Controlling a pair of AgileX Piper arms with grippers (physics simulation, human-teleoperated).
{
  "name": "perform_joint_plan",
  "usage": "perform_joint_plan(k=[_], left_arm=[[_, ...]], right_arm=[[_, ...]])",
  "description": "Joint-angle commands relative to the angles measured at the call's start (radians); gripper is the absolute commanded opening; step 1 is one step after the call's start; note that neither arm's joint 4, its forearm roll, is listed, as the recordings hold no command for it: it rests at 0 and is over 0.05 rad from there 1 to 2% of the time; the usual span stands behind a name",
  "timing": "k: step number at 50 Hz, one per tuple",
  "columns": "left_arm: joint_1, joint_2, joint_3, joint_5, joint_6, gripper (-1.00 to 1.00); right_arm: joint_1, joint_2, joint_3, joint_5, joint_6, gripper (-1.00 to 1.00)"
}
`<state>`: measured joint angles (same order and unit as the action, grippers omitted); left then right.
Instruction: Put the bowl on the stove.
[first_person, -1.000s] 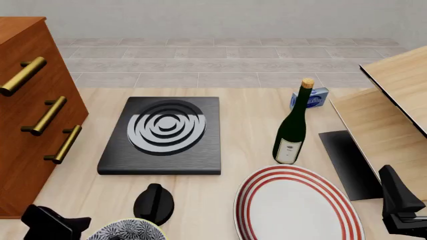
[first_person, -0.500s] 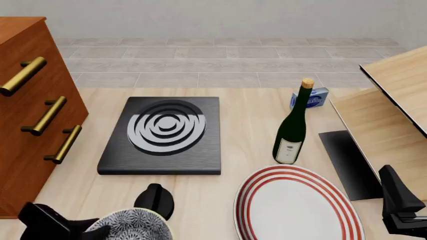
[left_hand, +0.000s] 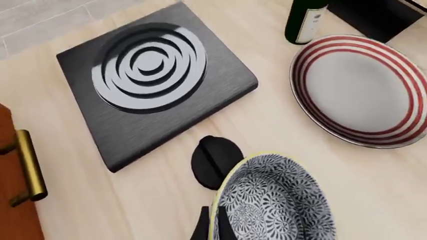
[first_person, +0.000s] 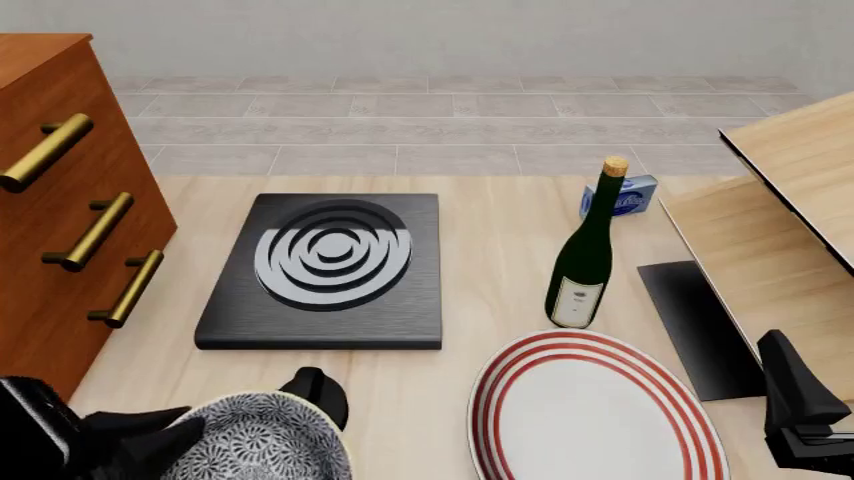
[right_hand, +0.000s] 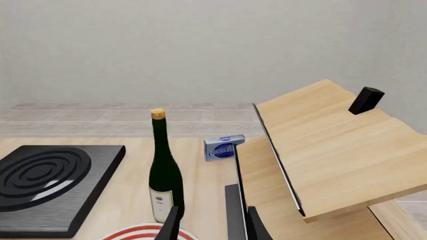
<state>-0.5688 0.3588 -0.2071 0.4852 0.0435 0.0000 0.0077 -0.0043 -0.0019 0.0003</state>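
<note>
Looking along the left wrist, we see the left hand (left_hand: 212, 227) clamped on the rim of the bowl (left_hand: 273, 200), which hangs above the bench (left_hand: 160, 200) beside the black knob (left_hand: 215, 161), short of the stove (left_hand: 155, 82). From the front, we spot the bowl (first_person: 260, 440) near the red-ringed plate (first_person: 594, 410). On the right wrist, the right hand (right_hand: 210, 222) has its fingers apart, facing the bottle (right_hand: 163, 172).
</note>
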Motion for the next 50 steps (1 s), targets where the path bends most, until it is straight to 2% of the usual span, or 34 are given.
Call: perform_joint_plan(k=[1, 2, 5, 11, 14, 16, 21, 22, 24, 27, 29, 30, 32, 34, 35, 37, 38, 40, 42, 50], left_arm=[[-0.021, -0.037, -0.166, 0.096, -0.019, -1.0], [-0.012, -0.041, -0.179, 0.093, 0.0, -1.0], [-0.004, -0.028, -0.206, 0.086, -0.003, -1.0], [0.039, 0.022, -0.272, 0.059, -0.048, -1.0], [0.06, 0.035, -0.297, 0.041, -0.043, -1.0], [0.084, 0.077, -0.315, 0.018, -0.082, -1.0], [0.122, 0.135, -0.355, -0.028, -0.113, -1.0], [0.131, 0.158, -0.359, -0.043, -0.137, -1.0], [0.136, 0.149, -0.363, -0.061, -0.127, -1.0], [0.135, 0.167, -0.363, -0.071, -0.155, -1.0], [0.16, 0.21, -0.373, -0.096, -0.194, -1.0], [0.176, 0.218, -0.376, -0.116, -0.179, -1.0], [0.212, 0.273, -0.391, -0.146, -0.22, -1.0], [0.215, 0.274, -0.397, -0.16, -0.204, -1.0], [0.239, 0.312, -0.404, -0.18, -0.229, -1.0], [0.239, 0.307, -0.407, -0.185, -0.217, -1.0], [0.257, 0.331, -0.415, -0.192, -0.241, -1.0], [0.257, 0.325, -0.43, -0.198, -0.238, -1.0], [0.266, 0.349, -0.448, -0.202, -0.278, -1.0], [0.305, 0.432, -0.506, -0.227, -0.346, -1.0]], right_arm=[[0.0, 0.0, 0.0, 0.0, 0.0, 1.0], [0.0, 0.0, 0.0, 0.0, 0.0, 1.0], [0.0, 0.0, 0.0, 0.0, 0.0, 1.0], [0.0, 0.0, 0.0, 0.0, 0.0, 1.0], [0.0, 0.0, 0.0, 0.0, 0.0, 1.0], [0.0, 0.0, 0.0, 0.0, 0.0, 1.0], [0.0, 0.0, 0.0, 0.0, 0.0, 1.0], [0.0, 0.0, 0.0, 0.0, 0.0, 1.0], [0.0, 0.0, 0.0, 0.0, 0.0, 1.0], [0.0, 0.0, 0.0, 0.0, 0.0, 1.0], [0.0, 0.0, 0.0, 0.0, 0.0, 1.0], [0.0, 0.0, 0.0, 0.0, 0.0, 1.0], [0.0, 0.0, 0.0, 0.0, 0.0, 1.0], [0.0, 0.0, 0.0, 0.0, 0.0, 1.0], [0.0, 0.0, 0.0, 0.0, 0.0, 1.0], [0.0, 0.0, 0.0, 0.0, 0.0, 1.0], [0.0, 0.0, 0.0, 0.0, 0.0, 1.0], [0.0, 0.0, 0.0, 0.0, 0.0, 1.0], [0.0, 0.0, 0.0, 0.0, 0.0, 1.0], [0.0, 0.0, 0.0, 0.0, 0.0, 1.0]])
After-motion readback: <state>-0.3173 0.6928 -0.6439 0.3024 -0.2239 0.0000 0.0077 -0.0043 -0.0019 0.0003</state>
